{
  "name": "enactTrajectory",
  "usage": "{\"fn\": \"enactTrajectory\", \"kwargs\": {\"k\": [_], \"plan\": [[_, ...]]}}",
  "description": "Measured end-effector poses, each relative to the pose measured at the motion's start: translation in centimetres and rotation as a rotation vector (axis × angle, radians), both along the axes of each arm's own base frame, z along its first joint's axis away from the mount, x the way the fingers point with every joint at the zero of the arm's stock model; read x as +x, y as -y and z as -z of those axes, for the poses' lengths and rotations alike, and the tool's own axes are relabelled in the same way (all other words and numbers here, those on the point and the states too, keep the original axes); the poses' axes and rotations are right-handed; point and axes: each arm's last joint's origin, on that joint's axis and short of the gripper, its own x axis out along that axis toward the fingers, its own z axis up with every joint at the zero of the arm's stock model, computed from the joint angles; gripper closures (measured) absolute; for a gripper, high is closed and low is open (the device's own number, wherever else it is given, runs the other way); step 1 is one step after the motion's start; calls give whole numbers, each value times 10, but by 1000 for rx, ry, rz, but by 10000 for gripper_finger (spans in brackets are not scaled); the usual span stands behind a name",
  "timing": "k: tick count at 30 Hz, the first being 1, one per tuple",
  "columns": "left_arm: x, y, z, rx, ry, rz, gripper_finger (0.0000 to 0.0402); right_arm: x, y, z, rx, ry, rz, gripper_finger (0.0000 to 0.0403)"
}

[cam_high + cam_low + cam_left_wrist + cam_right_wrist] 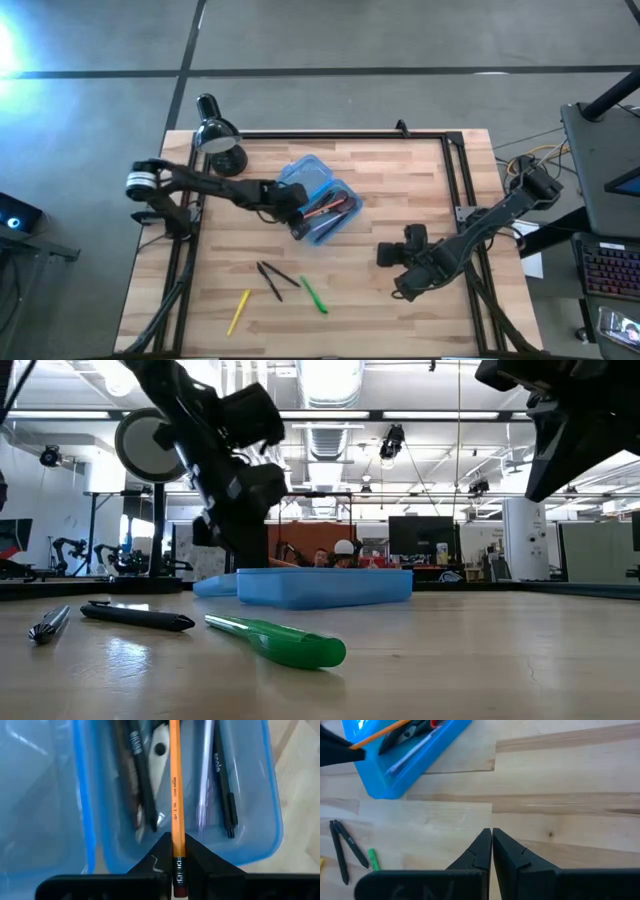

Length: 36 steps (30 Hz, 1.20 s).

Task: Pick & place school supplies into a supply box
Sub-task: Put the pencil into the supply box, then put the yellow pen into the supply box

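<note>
The left gripper [291, 205] hangs over the near end of the supply box [318, 198] and is clenched on the eraser end of an orange pencil [174, 785]. In the left wrist view the pencil runs straight out from between the fingers, lengthwise above the open compartment, which already contains dark pens [134, 770], a clear pen [205, 780] and what appear to be the scissors — partly hidden.

Risk, as a judgement: the pencil is gripped only at its very end, so its long free length can swing or pivot on release. If the fingers part while the tip lies above the compartment wall [272, 815], the pencil may bridge the rim or roll out onto the table [400, 180]. A descent that is too deep could press the fingers against the box's near edge and shift the box, since nothing appears to restrain it.

Still outside the box, in the high view, are the yellow pencil [238, 311], two dark pens [274, 279] and the green pen [314, 294], lying near each other toward the table's front.

The right gripper [397, 270] waits low over bare wood, well apart from the box — its fingertips pressed together and holding nothing.
</note>
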Motion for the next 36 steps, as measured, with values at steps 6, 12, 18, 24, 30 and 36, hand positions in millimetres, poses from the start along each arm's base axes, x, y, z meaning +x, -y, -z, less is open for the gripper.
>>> {"fn": "enactTrajectory", "kwargs": {"k": [6,12,18,24,30,36], "plan": [[24,-6,-3,47,14,62,396,-1,-1,1,-8,-17,-37,394],[34,-7,-14,81,10,102,376,-2,0,2,-22,-32,-61,394],[29,-7,-15,62,-75,95,336,-4,1,6,-37,-54,-79,394],[17,-2,-25,66,-186,125,310,-5,2,9,-41,-60,-81,394],[-15,39,-73,150,-65,346,309,0,0,11,-20,-77,-195,394],[-68,95,-75,213,2,595,308,8,3,21,-6,-87,-337,394]]}}
